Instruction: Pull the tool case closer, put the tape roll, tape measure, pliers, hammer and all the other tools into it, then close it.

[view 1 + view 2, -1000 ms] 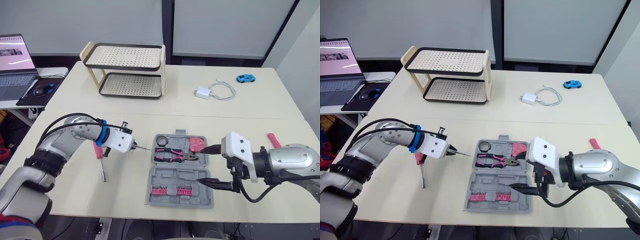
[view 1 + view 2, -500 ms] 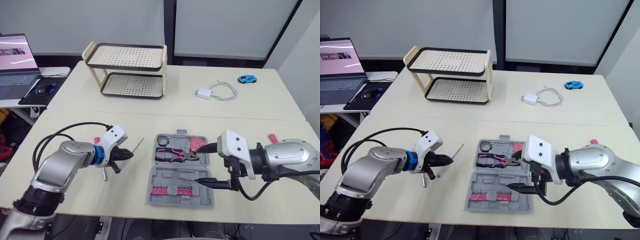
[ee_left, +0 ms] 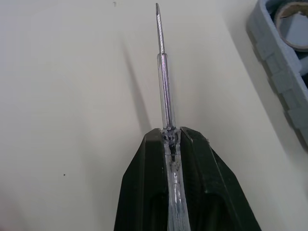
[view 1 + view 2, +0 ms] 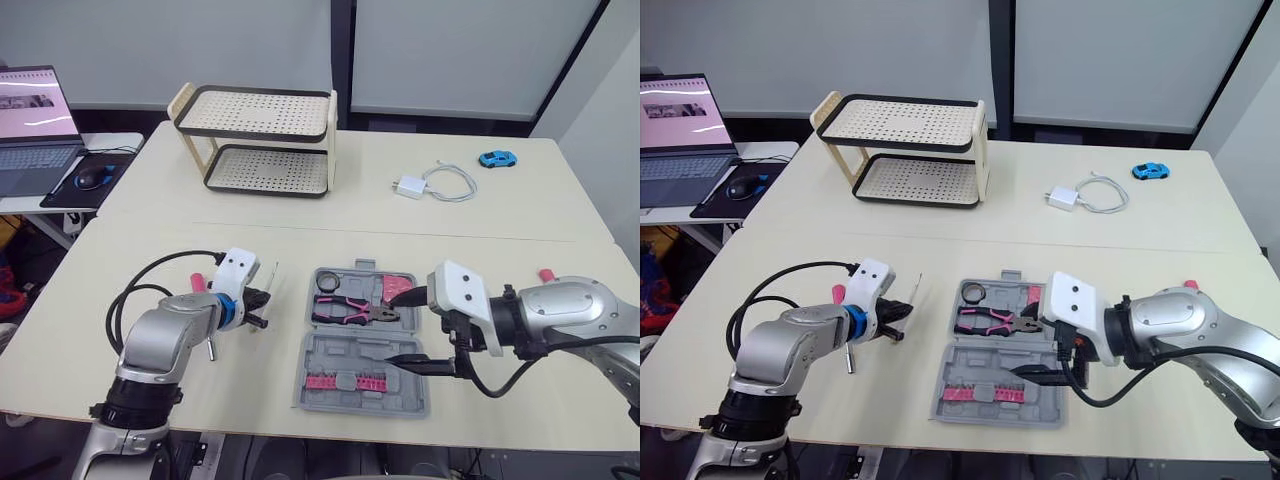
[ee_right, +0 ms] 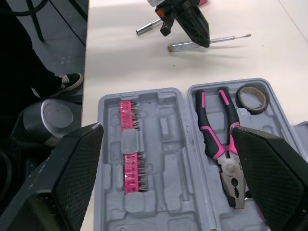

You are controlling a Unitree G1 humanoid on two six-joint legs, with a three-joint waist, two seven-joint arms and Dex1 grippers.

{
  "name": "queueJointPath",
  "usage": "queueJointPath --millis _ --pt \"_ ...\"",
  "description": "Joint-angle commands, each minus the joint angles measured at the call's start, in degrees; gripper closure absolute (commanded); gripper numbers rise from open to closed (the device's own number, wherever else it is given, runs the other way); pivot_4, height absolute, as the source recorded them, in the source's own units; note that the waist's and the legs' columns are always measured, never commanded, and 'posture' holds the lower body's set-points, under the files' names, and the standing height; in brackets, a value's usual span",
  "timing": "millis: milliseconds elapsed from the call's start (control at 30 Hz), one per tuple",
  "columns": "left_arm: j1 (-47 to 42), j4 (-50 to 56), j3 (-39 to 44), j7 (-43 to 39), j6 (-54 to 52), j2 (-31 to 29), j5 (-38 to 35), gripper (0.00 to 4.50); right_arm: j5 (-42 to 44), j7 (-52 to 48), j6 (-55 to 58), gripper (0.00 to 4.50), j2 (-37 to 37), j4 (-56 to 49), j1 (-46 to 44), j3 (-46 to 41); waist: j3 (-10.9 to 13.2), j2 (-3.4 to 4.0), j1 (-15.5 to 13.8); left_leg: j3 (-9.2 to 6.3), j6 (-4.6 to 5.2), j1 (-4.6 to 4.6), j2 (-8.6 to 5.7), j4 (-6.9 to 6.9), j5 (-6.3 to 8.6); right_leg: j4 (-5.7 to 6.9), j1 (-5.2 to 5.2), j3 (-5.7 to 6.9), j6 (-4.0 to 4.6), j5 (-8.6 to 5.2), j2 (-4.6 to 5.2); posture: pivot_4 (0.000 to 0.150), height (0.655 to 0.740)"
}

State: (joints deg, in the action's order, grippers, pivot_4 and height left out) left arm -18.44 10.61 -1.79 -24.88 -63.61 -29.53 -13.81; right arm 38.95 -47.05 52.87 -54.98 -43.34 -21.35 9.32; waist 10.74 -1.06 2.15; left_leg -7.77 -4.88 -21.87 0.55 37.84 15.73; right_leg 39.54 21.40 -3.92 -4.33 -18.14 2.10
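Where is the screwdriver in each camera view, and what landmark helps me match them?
Left eye view: screwdriver, left of the tool case, in the left gripper.
Right eye view: screwdriver, same place.
Left wrist view: screwdriver, sticking out between the fingers.
Right wrist view: screwdriver, beyond the tool case.
Landmark: tape roll in the tool case.

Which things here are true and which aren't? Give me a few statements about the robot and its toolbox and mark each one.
1. The tool case lies open on the table. True.
2. The left gripper holds nothing. False: it is shut on a thin screwdriver.
3. The pliers lie inside the case, beside the tape roll. True.
4. The right gripper is clamped on the case. False: its fingers stand wide open at the case, gripping nothing.
5. The blue toy car sits on the rack. False: it sits on the table, well apart from the rack.
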Motion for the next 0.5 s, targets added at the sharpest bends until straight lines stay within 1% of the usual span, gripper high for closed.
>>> queueJointPath --millis 33,167,233,300,500 --pt "0.67 -1.16 -0.14 1.21 1.54 0.85 0.81 4.4 -2.26 0.4 -2.05 0.0 0.22 -0.04 0.01 -0.46 0.0 0.0 -0.07 0.0 0.0 0.0 0.0 0.0 0.0 0.0 0.0 0.0 0.0 0.0 0.0 0.15 0.735" --pt "1.35 -2.51 0.6 1.13 1.23 1.6 -0.09 4.4 -3.12 0.39 -2.57 0.0 0.33 -0.03 1.01 -0.94 -0.01 0.01 -0.12 0.0 0.0 0.0 0.0 -0.01 0.0 -0.01 0.0 0.0 0.0 0.0 0.0 0.15 0.735" --pt "1.89 -2.53 1.18 0.2 1.86 1.15 -0.68 3.69 -2.98 0.47 -2.46 0.0 0.36 -0.22 1.39 -1.38 -0.01 0.01 -0.12 0.01 0.0 0.0 0.0 -0.01 0.0 -0.02 0.0 -0.01 0.0 0.0 0.0 0.15 0.735" --pt "2.8 -1.6 1.37 -0.93 2.89 0.2 -1.11 3.2 -2.78 0.53 -2.3 0.0 0.31 -0.47 1.85 -1.97 -0.01 0.01 -0.13 0.01 0.0 0.0 0.0 -0.02 0.0 -0.04 0.0 -0.01 0.0 0.0 0.0 0.15 0.735" --pt "7.67 4.8 4.14 -4.46 4.57 -3.68 -3.73 1.4 -2.07 0.93 -2.01 0.0 0.28 -1.16 3.03 -3.86 -0.01 0.01 -0.09 0.03 -0.01 0.01 0.01 -0.05 0.01 -0.06 0.01 -0.02 0.0 0.0 0.0 0.15 0.735"
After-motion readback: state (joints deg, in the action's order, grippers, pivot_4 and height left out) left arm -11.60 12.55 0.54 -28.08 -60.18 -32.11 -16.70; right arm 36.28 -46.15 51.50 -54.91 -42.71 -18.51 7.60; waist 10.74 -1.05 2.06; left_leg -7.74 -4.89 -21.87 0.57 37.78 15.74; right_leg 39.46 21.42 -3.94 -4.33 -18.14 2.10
